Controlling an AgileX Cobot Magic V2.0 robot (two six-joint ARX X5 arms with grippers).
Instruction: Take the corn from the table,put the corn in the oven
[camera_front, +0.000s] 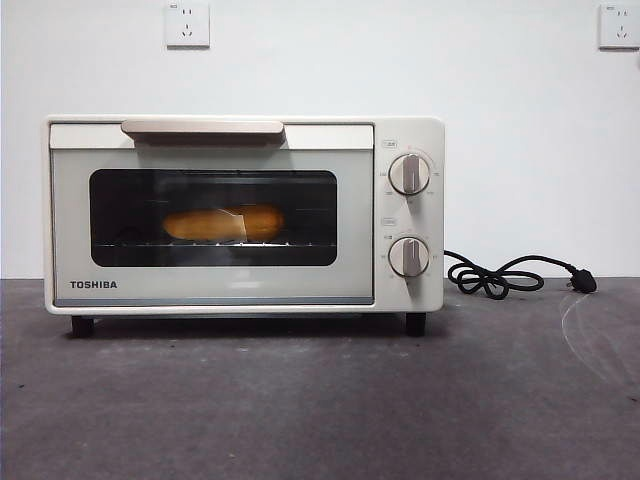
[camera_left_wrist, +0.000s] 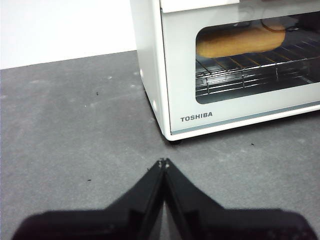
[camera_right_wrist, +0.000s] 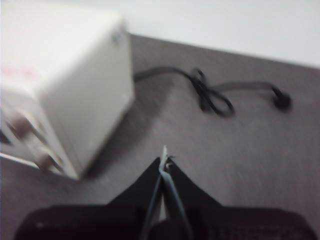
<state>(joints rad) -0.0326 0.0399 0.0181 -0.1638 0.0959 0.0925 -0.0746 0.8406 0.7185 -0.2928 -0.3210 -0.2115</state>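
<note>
Yellow-orange corn (camera_front: 222, 223) on rack inside closed oven (camera_front: 405, 135).

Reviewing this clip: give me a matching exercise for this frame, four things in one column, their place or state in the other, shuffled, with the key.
Things:
1. corn
2. oven door
3. power cord
4. left gripper

Places or states:
A. shut, empty, over the table in front of the oven
B. lying coiled on the table beside the oven's knob side
C. on the wire rack behind the glass
D. closed

Pairs: 1-C, 2-D, 3-B, 4-A
</note>
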